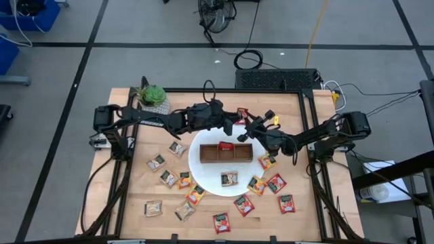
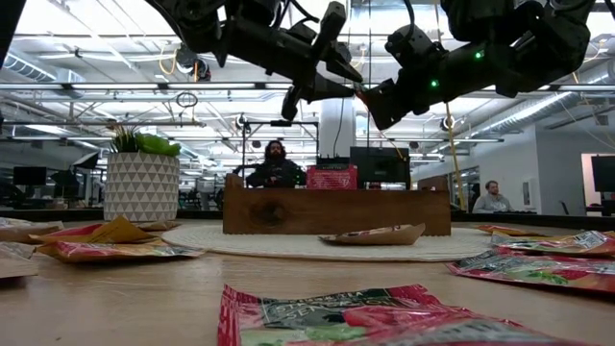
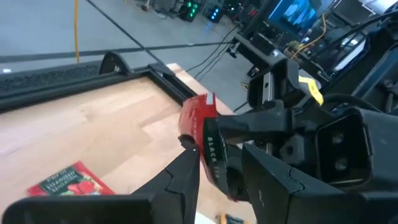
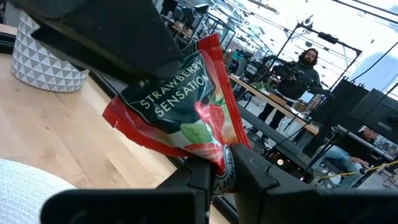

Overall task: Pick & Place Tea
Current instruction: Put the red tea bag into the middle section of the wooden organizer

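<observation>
Above the far half of the surface, between the white plate and the far edge, a red strawberry tea sachet is held in the air where the two arms meet. The right tool is pinched narrow on one corner of that sachet. The left tool is set half wide, with its fingers on either side of the same sachet; whether they press it cannot be told. Both tools are seen well clear of the wooden tray in the low view.

The three-compartment tray is placed on the far part of the plate, with one red sachet standing in its middle compartment. A pale tan sachet is laid on the near part of the plate.

The other sachets are scattered flat on the surface, a red one beyond the far rim of the plate and the rest around the near rim: a loose group toward the near left corner, another toward the near right corner, and one close to the near edge. A potted plant is set at the far left corner. Bare wood is left along the far edge between the plant and the tools, and along the left and right edges beside the dark frame rails.
</observation>
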